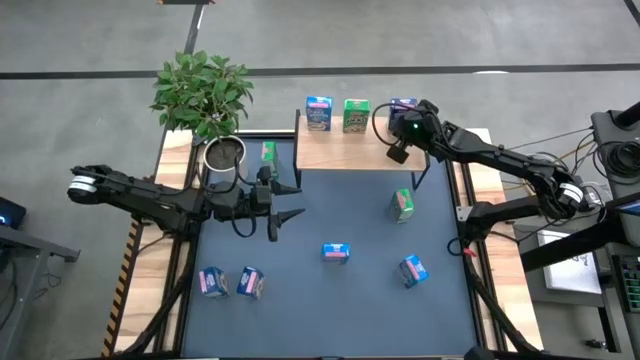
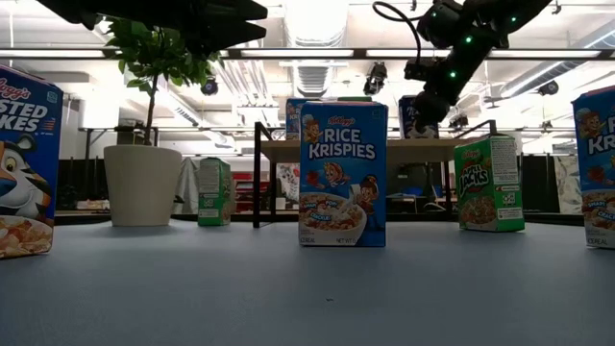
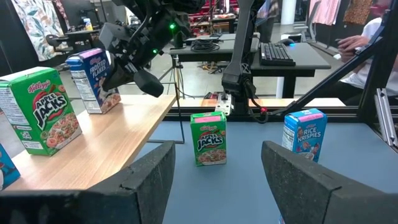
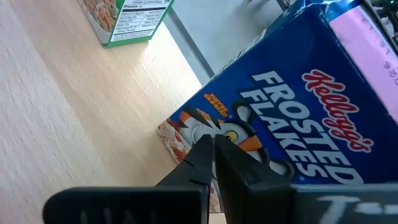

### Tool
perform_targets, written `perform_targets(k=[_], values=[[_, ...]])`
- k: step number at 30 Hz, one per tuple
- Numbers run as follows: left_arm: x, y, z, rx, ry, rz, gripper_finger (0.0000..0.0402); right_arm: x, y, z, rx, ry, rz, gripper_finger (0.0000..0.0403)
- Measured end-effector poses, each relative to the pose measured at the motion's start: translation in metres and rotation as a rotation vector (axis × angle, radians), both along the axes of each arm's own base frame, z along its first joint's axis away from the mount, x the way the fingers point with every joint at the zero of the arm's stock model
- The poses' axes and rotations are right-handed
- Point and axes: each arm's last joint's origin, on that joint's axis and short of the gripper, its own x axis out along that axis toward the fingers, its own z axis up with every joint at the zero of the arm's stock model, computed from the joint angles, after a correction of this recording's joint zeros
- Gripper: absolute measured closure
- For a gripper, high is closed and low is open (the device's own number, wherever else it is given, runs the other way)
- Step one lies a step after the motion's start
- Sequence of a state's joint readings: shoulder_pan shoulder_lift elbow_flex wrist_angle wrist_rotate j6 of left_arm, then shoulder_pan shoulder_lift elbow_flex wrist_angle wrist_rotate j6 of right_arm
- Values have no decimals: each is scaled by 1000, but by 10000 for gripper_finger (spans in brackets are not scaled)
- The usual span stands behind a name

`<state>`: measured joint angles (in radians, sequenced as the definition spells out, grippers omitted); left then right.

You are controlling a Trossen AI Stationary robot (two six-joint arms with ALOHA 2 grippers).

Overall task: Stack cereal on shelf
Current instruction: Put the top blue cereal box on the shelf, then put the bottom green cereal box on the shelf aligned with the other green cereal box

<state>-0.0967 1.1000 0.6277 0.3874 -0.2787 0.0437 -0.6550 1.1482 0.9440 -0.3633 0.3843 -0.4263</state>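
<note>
Cardboard throughout, the cereal is judged light, stiff-walled yet crushable, with glossy faces. Three boxes are stood along the shelf (image 1: pixel 370 145) at the mat's (image 1: pixel 330 300) far edge; the Frosted Flakes box (image 4: pixel 298 118) occupies its right end. Others are scattered on the mat, a Rice Krispies box (image 1: pixel 336 253) near its middle. Broad faces are best pinched. The right gripper (image 4: pixel 214 155) is seen closed beside the Frosted Flakes box, grasping nothing; the left gripper (image 3: pixel 217 180) is held spread, empty.

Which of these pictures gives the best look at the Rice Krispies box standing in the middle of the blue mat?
The low view: the Rice Krispies box stands upright at its centre, front label readable. The high view shows only its top. The left wrist view has it almost wholly hidden behind a finger. The right wrist view misses it.
</note>
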Motion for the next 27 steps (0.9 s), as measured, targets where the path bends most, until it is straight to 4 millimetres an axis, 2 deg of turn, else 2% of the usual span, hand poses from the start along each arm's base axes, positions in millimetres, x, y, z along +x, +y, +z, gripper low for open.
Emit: perform_targets(k=[5,10,15,19,23,27], values=[[0,0,0,-10,-2,1,178,3,10,7,31,-47,0,394],[0,0,0,-25,-3,2,178,7,36,28,96,-141,52,394],[0,0,0,-35,-5,3,178,5,67,53,297,-293,161,394],[0,0,0,-45,-7,4,178,0,91,65,483,-355,167,394],[0,0,0,-52,-8,4,178,-7,111,61,694,-324,104,394],[0,0,0,-52,-9,4,178,-14,127,42,830,-199,-24,394]])
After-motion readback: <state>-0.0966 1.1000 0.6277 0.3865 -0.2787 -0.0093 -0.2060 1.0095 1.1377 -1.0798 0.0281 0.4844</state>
